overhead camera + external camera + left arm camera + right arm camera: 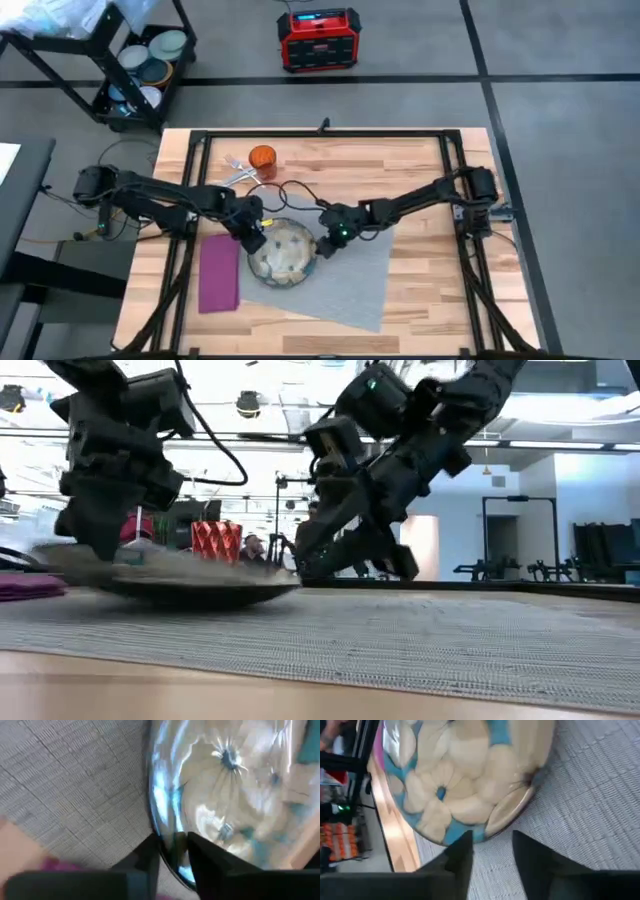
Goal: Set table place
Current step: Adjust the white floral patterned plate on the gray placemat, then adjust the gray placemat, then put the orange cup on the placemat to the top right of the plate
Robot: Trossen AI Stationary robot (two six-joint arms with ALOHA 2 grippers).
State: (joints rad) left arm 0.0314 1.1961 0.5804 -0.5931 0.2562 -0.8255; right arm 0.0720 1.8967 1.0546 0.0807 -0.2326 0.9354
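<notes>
Mat [365, 275] on plank table [430, 170] — plate [283, 252]

Two dark jointed arms, black cables, green indicator light

The steel cutlery [238, 171] beside the small orange cup [262, 158] is too small in the high view to tell apart, the left arm covers the round beige patterned plate's [285, 252] far-left rim there, and motion blur smears that plate in the low view.
</notes>
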